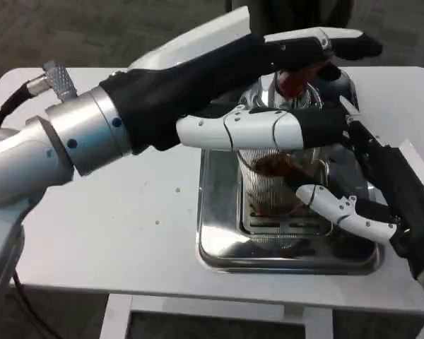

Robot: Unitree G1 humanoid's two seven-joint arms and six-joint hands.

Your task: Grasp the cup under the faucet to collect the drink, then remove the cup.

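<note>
A clear ribbed cup is held in the air above a silver drip tray, under the faucet, with brown drink in it. My right hand comes in from the right and grips the cup, one white finger across its front and dark fingers behind it. My left arm crosses from the left, and my left hand is at the top of the dispenser. Its fingers lie over the red tap handle and its thumb runs below. The faucet spout is hidden behind the left hand.
The chrome dispenser body rises behind the cup at the table's back. The white table stretches bare to the left of the tray, with a few small crumbs. The table's front edge lies just below the tray.
</note>
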